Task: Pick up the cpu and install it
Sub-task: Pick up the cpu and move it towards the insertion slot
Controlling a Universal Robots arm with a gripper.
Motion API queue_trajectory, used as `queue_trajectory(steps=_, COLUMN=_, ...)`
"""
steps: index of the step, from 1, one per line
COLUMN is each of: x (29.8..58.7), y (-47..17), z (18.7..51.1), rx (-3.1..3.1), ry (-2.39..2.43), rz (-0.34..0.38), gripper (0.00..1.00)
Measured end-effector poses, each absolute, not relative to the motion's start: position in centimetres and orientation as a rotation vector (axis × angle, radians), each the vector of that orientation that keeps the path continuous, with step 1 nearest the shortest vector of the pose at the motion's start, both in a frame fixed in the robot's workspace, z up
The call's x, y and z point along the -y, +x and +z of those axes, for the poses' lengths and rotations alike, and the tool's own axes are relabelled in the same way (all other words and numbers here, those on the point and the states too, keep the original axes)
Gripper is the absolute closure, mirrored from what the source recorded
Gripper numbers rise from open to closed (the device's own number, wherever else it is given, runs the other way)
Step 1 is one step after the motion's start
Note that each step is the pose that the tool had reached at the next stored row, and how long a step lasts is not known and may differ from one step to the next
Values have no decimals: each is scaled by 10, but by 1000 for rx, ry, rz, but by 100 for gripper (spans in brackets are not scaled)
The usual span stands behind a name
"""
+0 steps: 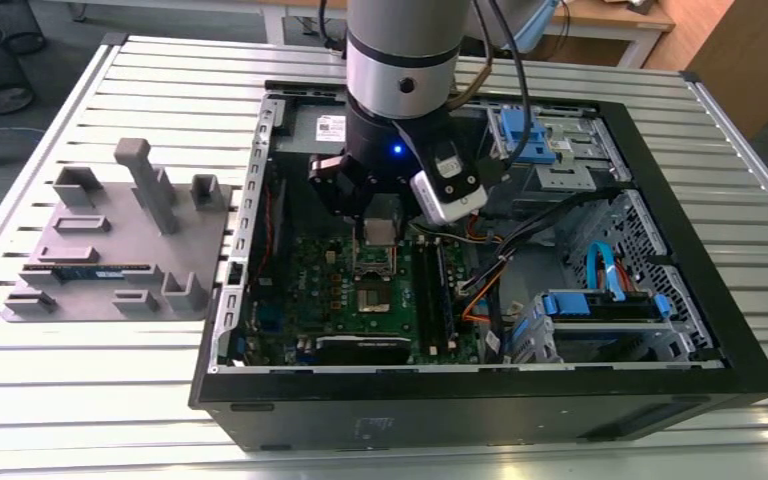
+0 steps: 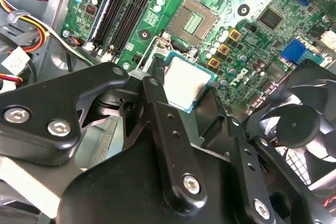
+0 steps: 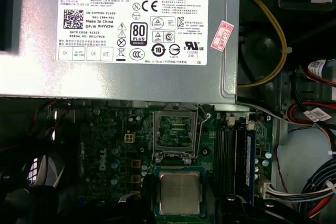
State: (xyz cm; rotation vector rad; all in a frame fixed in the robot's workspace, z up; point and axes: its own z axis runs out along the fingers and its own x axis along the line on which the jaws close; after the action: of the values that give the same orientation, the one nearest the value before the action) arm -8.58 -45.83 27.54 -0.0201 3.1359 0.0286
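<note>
The arm's pincer (image 1: 380,226) hangs inside the open computer case (image 1: 491,405), which lies on its side on the slatted metal desk (image 1: 77,400). The pincer is closed on the cpu (image 2: 186,83): in the second wrist view its black fingers (image 2: 155,90) press against two opposite edges of the chip, and the silvery top faces the camera. The cpu is held flat, raised off the green motherboard (image 3: 105,148) and not yet seated. In the first wrist view it sits just short of the cpu socket (image 3: 172,132), whose metal frame surrounds a bare contact field. In the same view the grey power supply (image 3: 121,35) lies on the far side of the socket from the chip. The black memory slots (image 2: 126,9) run alongside the socket, and a black fan (image 2: 299,124) sits close to the pincer. In the exterior view, a grey fixture plate (image 1: 104,250) with upright blocks rests on the desk at nine o'clock from the case, well apart from the pincer.
</note>
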Motion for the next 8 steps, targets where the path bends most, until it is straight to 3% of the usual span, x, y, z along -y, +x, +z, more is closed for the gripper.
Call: queue_trajectory(steps=8, x=458, y=-86, z=273, rx=-3136, ry=-21, rz=29, gripper=53)
